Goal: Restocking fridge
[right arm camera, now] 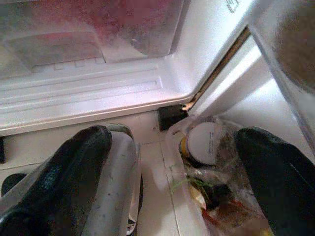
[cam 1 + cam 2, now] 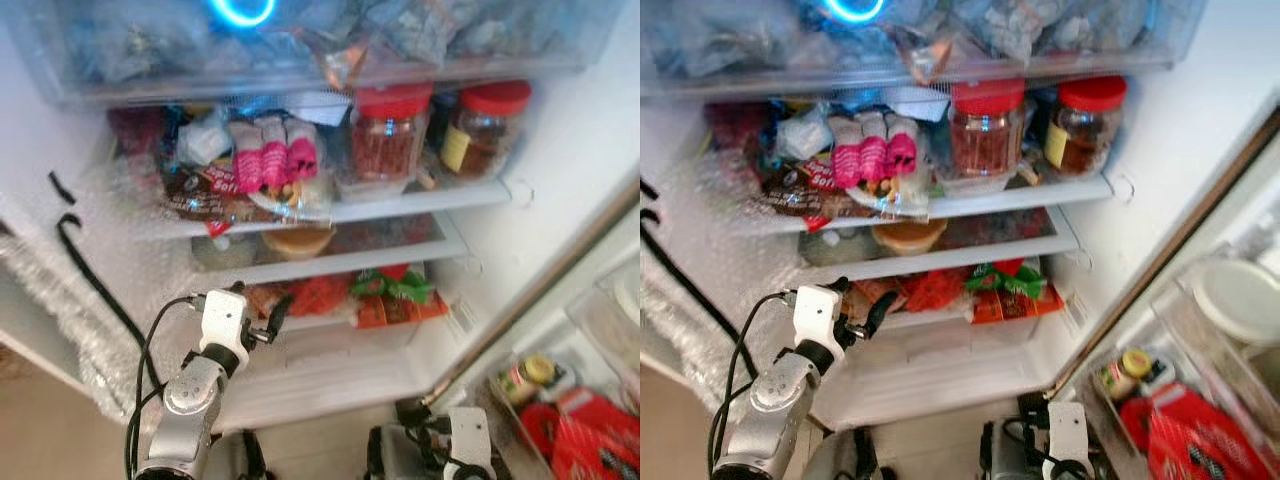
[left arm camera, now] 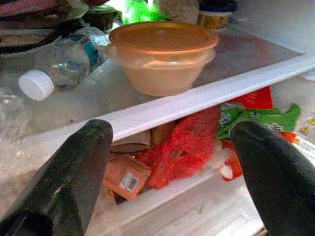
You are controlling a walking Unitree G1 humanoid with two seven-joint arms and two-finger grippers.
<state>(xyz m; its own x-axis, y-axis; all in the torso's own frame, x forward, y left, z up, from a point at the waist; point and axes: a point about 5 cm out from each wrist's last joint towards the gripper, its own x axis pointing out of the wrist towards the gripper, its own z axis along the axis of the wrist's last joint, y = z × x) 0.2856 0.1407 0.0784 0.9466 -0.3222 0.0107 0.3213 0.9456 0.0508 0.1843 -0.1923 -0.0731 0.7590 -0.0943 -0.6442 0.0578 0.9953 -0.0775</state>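
The fridge stands open before me with stocked shelves. My left gripper (image 2: 262, 318) is raised in front of the lower shelves, open and empty. Past its fingers (image 3: 74, 172), a tan lidded bowl (image 3: 162, 56) and a lying water bottle (image 3: 64, 61) rest on the middle shelf (image 3: 197, 101). Beneath them are a red bag (image 3: 182, 147) and a green packet (image 3: 261, 118). My right gripper (image 1: 172, 142) hangs low by the fridge's bottom corner, open with nothing in it.
Two red-lidded jars (image 2: 390, 135) and pink packs (image 2: 275, 160) crowd the top shelf under a frosted drawer (image 2: 300, 50). The open door's bin (image 2: 600, 330) on the right holds a red packet (image 2: 585, 430) and a small yellow-lidded jar (image 2: 535, 372). A clear bottom drawer (image 1: 98, 44) is shut.
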